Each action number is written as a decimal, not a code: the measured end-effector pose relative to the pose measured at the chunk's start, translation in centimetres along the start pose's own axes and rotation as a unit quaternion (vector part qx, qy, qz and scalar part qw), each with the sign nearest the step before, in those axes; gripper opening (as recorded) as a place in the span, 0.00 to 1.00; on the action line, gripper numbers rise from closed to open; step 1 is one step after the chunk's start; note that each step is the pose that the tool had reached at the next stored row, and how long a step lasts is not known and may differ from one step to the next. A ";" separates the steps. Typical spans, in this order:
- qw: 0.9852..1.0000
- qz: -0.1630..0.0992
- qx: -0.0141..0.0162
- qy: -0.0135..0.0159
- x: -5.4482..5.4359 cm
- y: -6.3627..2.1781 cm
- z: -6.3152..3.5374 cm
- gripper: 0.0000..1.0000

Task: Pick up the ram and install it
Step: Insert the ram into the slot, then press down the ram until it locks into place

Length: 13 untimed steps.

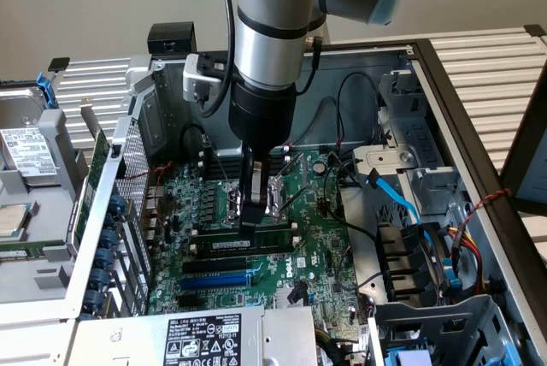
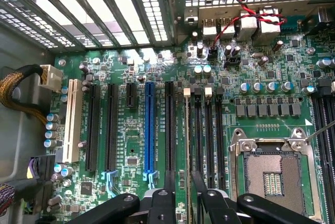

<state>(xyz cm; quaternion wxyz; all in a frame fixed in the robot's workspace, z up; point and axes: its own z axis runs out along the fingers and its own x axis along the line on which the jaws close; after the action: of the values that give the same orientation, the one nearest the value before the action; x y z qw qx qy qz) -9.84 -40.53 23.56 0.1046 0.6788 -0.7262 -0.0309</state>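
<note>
- Pincer (image 1: 259, 212) is nearly closed, straddling the ram (image 1: 256, 240).
- Ram is standing slotted at six o'clock of the CPU socket (image 1: 280, 188), exterior view.
- Seating looks underway, calling for even downward pressure.

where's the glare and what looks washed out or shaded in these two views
wrist view: light through the slatted panel is blown out white and spills glare onto the nearest edge of the motherboard; the metal cpu socket frame glints. exterior view: fairly even light, a bright streak on the silver arm segment, and the arm seems to shade the board around the end effector.
</note>
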 end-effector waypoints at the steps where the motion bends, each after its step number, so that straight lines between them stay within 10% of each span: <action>1: 1.000 0.000 0.000 0.000 0.0 0.00 0.00 0.26; 13: 1.000 0.000 0.000 0.000 0.0 0.00 0.00 0.11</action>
<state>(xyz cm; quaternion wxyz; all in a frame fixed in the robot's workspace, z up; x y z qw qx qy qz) -9.84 -40.53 23.56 0.1046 0.6787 -0.7262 -0.0309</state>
